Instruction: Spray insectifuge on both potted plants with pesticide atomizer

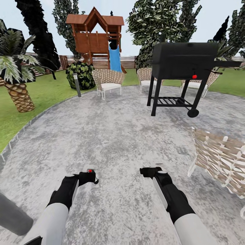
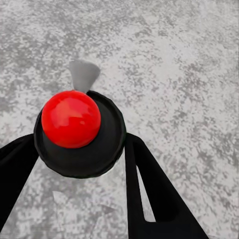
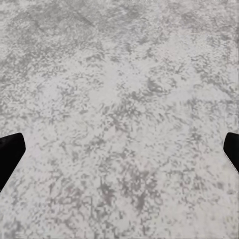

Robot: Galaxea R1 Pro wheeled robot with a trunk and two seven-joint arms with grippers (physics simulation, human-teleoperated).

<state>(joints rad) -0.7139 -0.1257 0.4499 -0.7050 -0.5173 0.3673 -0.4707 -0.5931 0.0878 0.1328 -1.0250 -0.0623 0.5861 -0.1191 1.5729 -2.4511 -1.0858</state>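
My left gripper (image 1: 89, 177) is shut on the pesticide atomizer (image 1: 90, 170), held low over the round grey patio (image 1: 112, 136). In the left wrist view the atomizer (image 2: 94, 149) is seen end-on: a dark round body with a red spot and a pale nozzle tip, between the two black fingers (image 2: 149, 194). My right gripper (image 1: 151, 170) is beside it at the same height, open, with only paving between its fingers (image 3: 10, 154). The potted plants are out of view.
A black grill (image 1: 183, 64) stands ahead to the right. Wicker chairs (image 1: 108, 80) line the patio's far edge, and another wicker chair (image 1: 221, 160) is close on my right. A bollard lamp (image 1: 77, 85), a palm (image 1: 18, 92) and a wooden playhouse (image 1: 97, 34) stand on the lawn.
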